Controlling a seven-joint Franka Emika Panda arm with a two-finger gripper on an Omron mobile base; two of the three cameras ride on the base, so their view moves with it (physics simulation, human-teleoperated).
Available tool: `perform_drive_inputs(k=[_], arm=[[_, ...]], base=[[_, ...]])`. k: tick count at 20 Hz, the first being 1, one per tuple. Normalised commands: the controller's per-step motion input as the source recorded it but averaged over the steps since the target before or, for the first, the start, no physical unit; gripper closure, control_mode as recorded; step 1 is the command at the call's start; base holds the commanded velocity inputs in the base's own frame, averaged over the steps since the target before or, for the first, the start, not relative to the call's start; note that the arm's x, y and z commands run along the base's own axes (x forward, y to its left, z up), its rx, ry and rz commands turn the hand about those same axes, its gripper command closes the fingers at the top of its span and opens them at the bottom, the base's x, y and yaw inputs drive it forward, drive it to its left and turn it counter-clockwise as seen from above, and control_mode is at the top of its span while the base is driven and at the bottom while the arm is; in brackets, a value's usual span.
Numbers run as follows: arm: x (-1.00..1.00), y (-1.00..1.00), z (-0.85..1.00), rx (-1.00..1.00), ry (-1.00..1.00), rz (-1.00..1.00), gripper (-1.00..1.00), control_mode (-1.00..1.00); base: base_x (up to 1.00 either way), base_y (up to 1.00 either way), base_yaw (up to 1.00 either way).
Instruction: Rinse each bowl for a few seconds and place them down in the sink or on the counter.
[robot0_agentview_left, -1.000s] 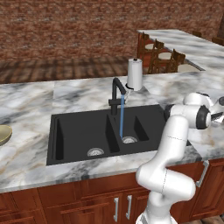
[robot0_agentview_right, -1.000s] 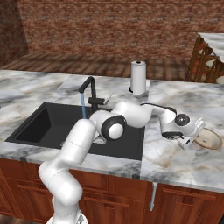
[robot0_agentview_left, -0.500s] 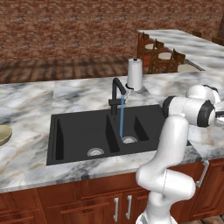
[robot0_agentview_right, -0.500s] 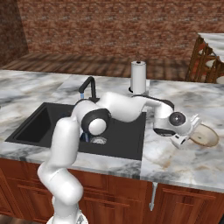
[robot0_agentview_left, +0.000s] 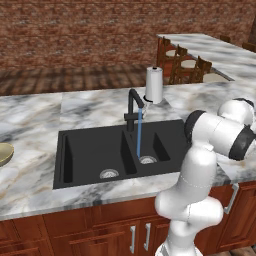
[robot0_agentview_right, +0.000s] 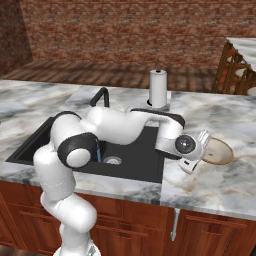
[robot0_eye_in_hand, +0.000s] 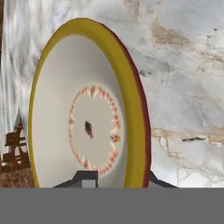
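Closed narrow on the rim of the first bowl (robot0_eye_in_hand: 87, 127): gripper (robot0_eye_in_hand: 118, 181), one dark fingertip either side of the yellow edge at the bottom of the hand view. To all appearances a grip, and already lifted clear of the marble.

Seen from the right base view, first bowl (robot0_agentview_right: 220, 152) held above the counter (robot0_agentview_right: 215, 185) a little way right of the sink (robot0_agentview_right: 150, 172), about midway between front and back, with the gripper (robot0_agentview_right: 202, 152) touching its sink-side rim.

Second bowl (robot0_agentview_left: 4, 152) at the far left of the counter (robot0_agentview_left: 90, 105), well apart from the sink's left edge and from the arm, untouched.

Faucet (robot0_agentview_left: 132, 102) on, thin blue stream (robot0_agentview_left: 139, 135) falling into the right basin near its steel drain. Both basins of the sink (robot0_agentview_left: 67, 155) without a bowl in them.

Judged early in the job: tap on, first bowl taken hold of, neither bowl yet under the water. Left to do, as far as can be seen: carry the first bowl to the stream, hold it there briefly, set it down, then the same with the second.

Hand view alone: bowl's pale inside with a ring of small red-and-yellow marks, and the fingertips straddling the rim. Right base view alone: place of that bowl above the counter, a little way from the sink. Left base view alone: second bowl, the stream down to the drain, and the paper-towel roll (robot0_agentview_left: 153, 85) behind the faucet near the sink's back edge.
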Motion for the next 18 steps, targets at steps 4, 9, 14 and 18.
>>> perform_drive_inputs(k=[4, 9, 14, 18], arm=[[-0.34, 0.46, 0.62, -0.04, -0.01, 0.24, 1.0, -1.0], [-0.24, 0.34, 0.62, 0.0, 0.04, 0.22, 1.0, -1.0], [-0.07, 0.26, 0.59, 0.03, 0.14, 0.21, 1.0, -1.0], [-0.01, 0.22, 0.54, 0.04, 0.19, 0.21, 1.0, -1.0]], base=[[0.0, 0.0, 0.0], [0.0, 0.0, 0.0], [0.0, 0.0, 0.0], [0.0, 0.0, 0.0]])
